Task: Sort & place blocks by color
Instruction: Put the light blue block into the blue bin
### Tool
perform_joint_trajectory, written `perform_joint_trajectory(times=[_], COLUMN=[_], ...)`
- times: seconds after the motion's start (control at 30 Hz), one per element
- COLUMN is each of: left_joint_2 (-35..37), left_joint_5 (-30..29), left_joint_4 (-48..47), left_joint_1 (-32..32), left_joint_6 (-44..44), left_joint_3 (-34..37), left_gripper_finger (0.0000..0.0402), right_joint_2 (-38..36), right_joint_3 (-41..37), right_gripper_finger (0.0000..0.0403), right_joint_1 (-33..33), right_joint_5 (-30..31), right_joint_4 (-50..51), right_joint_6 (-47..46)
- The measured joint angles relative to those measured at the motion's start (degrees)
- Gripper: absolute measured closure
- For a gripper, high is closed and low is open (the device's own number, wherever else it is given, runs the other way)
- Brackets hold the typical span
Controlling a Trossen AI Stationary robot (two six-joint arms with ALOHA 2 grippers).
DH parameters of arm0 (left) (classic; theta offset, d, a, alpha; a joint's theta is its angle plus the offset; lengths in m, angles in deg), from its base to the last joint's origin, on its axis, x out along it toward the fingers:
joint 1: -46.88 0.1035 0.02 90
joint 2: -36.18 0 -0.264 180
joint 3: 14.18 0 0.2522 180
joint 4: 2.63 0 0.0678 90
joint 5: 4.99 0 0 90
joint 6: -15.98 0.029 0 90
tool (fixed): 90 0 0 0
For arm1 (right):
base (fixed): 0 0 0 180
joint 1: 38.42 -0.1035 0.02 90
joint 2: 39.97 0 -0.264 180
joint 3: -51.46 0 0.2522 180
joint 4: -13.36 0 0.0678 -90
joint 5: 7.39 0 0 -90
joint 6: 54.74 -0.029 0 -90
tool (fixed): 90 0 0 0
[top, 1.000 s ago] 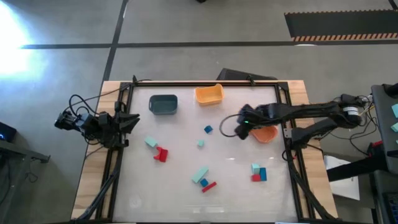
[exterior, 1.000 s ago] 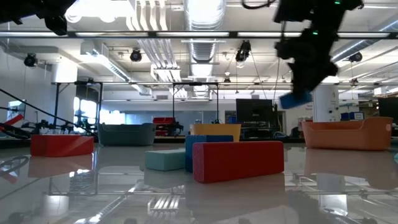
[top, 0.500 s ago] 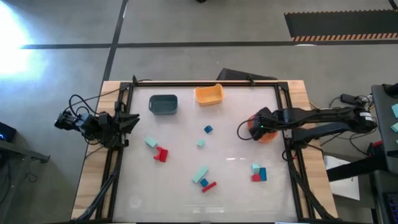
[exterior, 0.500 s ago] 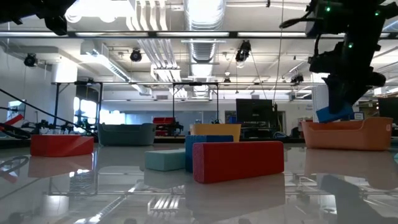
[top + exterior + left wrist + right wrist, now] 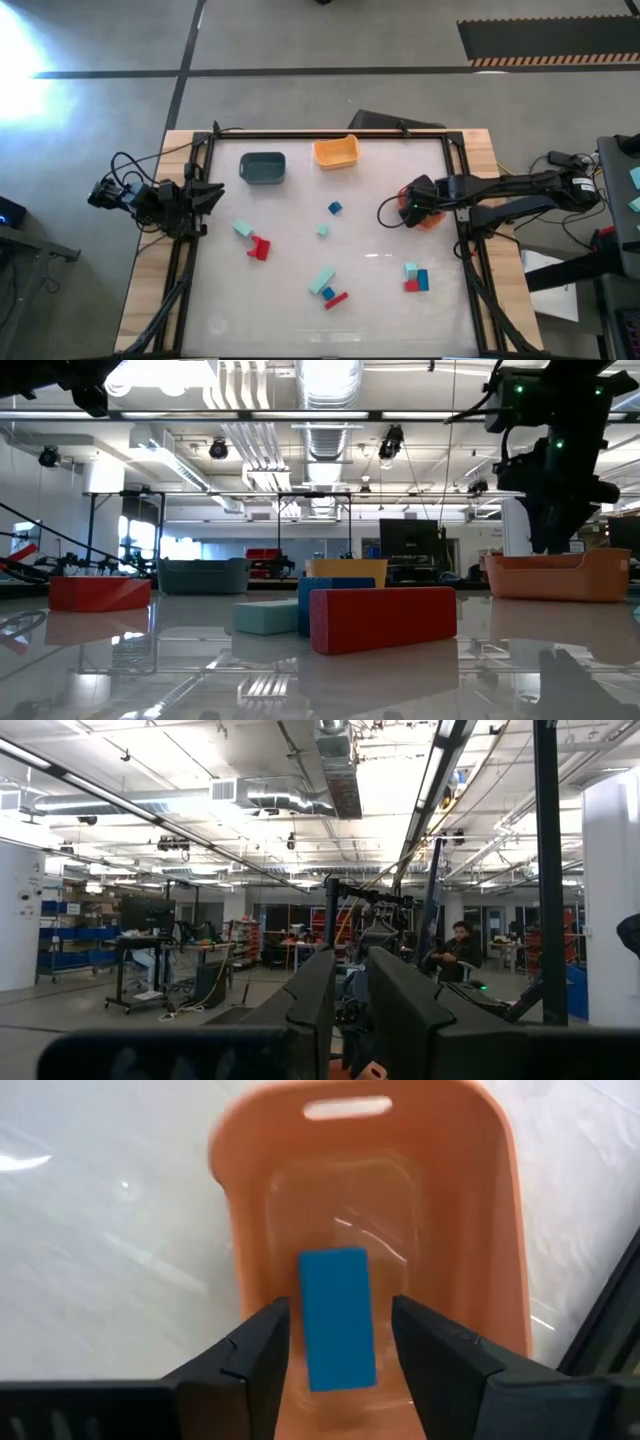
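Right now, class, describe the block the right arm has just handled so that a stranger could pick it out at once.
Go to the table's right edge, where the right gripper hangs open over the orange bin. A blue bar lies on that bin's floor, between the fingers in the right wrist view. It is the only block seen inside a bin; the others lie on the table.

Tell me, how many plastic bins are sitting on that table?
3. A dark teal plastic bin and a yellow-orange plastic bin sit side by side along the table's far edge. An orange plastic bin sits under the right gripper.
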State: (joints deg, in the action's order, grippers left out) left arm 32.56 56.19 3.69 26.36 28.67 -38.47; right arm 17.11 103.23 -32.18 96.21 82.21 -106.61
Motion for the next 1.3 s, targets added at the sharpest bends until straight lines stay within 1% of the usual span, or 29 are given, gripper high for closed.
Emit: perform_joint_trajectory(times=[0.13,0.27,0.4,0.6,0.73,0.87,0.93,1.03,1.17,1.3], left_joint_2=[0.00,0.00,0.00,-1.66,-5.13,-10.98,-14.63,-20.19,-26.70,-33.41], left_joint_5=[0.00,0.00,0.00,-0.04,-0.25,-0.47,-0.70,-0.90,-0.90,-0.92], left_joint_4=[0.04,0.10,0.12,0.33,0.97,3.28,6.10,11.64,18.17,20.14], left_joint_1=[0.00,0.00,-0.01,-0.02,0.00,-0.01,-0.01,0.00,-0.19,-0.20], left_joint_6=[0.00,-0.21,-0.64,-6.36,-10.42,-16.23,-18.52,-21.17,-25.89,-34.03], left_joint_3=[0.00,0.00,0.00,0.00,0.00,0.02,0.07,0.07,0.05,0.04], left_gripper_finger=[0.0353,0.0353,0.0353,0.0353,0.0353,0.0353,0.0353,0.0353,0.0353,0.0353], right_joint_2=[0.00,0.00,0.00,0.46,0.46,0.46,0.46,0.46,0.46,0.46], right_joint_3=[2.60,5.24,5.87,5.87,5.84,5.64,5.01,3.04,-0.70,-3.64], right_gripper_finger=[0.0248,0.0261,0.0274,0.0280,0.0281,0.0288,0.0294,0.0304,0.0320,0.0337], right_joint_1=[0.00,-0.54,-2.05,-4.73,-6.91,-8.33,-8.50,-8.48,-8.35,-8.05], right_joint_5=[0.30,4.11,8.61,10.86,14.29,16.87,16.77,15.06,8.06,3.56], right_joint_4=[-0.11,-2.55,-11.15,-23.61,-29.93,-37.36,-42.78,-53.85,-69.66,-81.91], right_joint_6=[1.46,4.44,10.83,20.53,26.99,34.92,39.58,48.13,57.86,64.35])
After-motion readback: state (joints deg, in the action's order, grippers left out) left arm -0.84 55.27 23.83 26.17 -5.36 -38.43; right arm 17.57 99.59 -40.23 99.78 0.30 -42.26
